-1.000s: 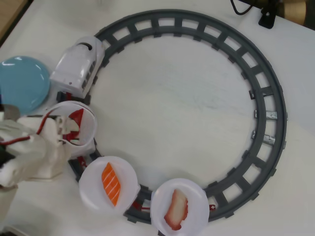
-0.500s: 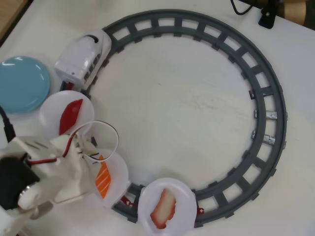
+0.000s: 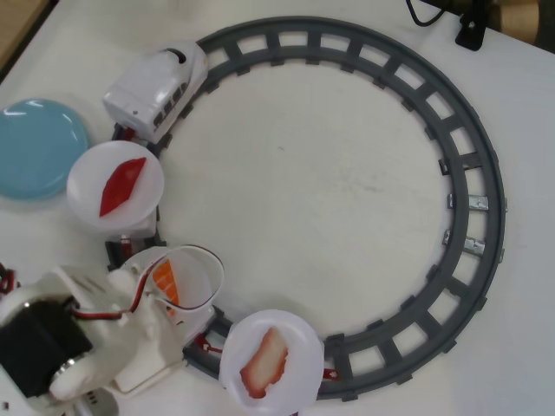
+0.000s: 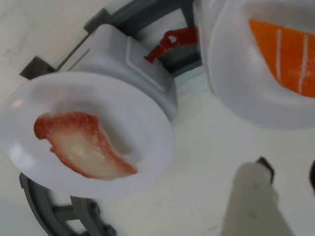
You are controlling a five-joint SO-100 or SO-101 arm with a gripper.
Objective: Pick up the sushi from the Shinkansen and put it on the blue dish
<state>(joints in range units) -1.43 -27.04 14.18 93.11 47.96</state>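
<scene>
The white Shinkansen (image 3: 156,89) stands on the grey ring track (image 3: 473,173) at the upper left, pulling cars topped with white plates. The pale pink, red-edged sushi (image 3: 263,362) lies on the last plate at the bottom; in the wrist view the sushi (image 4: 81,150) is at left. My gripper (image 3: 173,305) hovers by the middle plate with the orange striped piece (image 3: 165,277), left of the sushi. In the wrist view the gripper (image 4: 288,169) looks open and empty, with one white finger (image 4: 251,201) at lower right. The blue dish (image 3: 39,147) lies off the track at far left.
The first plate behind the engine carries a dark red piece (image 3: 121,185). My white arm body (image 3: 69,342) fills the lower left corner. A black cable and stand (image 3: 468,22) sit at the top right edge. The table drops off at the top left corner.
The train has run clockwise, its engine moving up and right and the plates following. My arm has swung from the dark red piece's plate down to the orange piece's plate.
</scene>
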